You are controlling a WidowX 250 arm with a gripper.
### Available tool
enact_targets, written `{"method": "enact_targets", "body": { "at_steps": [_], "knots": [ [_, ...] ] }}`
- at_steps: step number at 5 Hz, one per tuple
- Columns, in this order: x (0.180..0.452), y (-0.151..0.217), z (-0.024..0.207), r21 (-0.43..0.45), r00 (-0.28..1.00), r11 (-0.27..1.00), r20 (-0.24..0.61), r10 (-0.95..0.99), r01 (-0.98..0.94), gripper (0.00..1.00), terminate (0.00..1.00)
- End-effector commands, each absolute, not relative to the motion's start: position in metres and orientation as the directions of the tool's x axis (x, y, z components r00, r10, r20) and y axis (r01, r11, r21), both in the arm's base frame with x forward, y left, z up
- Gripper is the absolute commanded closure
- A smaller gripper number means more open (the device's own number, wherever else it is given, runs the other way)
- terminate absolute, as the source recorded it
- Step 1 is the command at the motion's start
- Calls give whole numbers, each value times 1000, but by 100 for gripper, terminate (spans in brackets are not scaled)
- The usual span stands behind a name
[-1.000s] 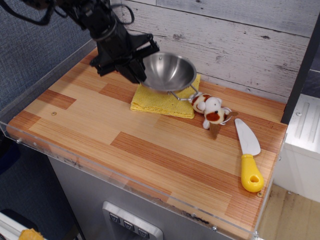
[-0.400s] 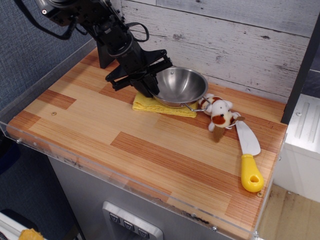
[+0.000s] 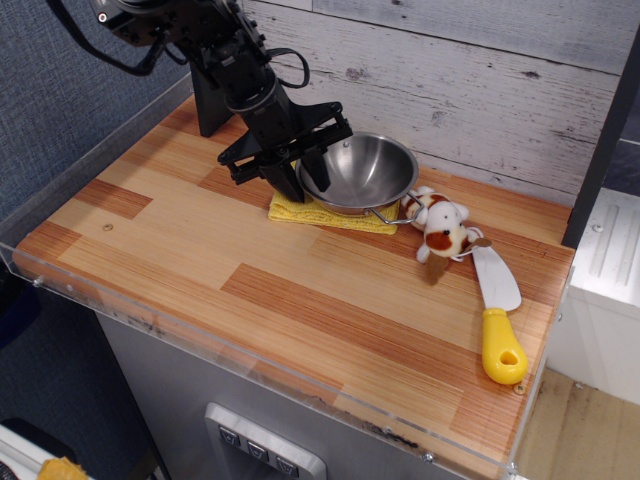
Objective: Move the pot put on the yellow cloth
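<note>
The shiny round stainless-steel pot point(image 3: 362, 172) sat on the folded yellow cloth point(image 3: 300, 211) near the table's back edge; placement looked done. The black gripper point(image 3: 300, 172) had opened at its rim, releasing it.

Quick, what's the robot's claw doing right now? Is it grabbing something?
Gripper: open at the left rim, releasing the pot, which sits on the yellow cloth.

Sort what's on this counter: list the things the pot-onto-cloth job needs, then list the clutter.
Job:
pot, resting on the cloth
yellow cloth
gripper, at the pot's left rim

Clutter:
plush toy, right of the pot
yellow-handled knife, near the right edge
</note>
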State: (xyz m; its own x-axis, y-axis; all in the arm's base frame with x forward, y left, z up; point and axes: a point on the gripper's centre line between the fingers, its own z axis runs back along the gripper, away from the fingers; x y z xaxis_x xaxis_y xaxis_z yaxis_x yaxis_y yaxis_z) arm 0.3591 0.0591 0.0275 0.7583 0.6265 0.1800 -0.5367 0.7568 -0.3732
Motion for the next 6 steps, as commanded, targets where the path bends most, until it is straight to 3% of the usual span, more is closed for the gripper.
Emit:
{"method": "enact_targets", "body": {
  "at_steps": [1,6],
  "knots": [
    [358,63,61,-390,732,758,251,634,-523,0,0],
    [331,55,149,-475,651,734,364,666,-485,0,0]
  ]
}}
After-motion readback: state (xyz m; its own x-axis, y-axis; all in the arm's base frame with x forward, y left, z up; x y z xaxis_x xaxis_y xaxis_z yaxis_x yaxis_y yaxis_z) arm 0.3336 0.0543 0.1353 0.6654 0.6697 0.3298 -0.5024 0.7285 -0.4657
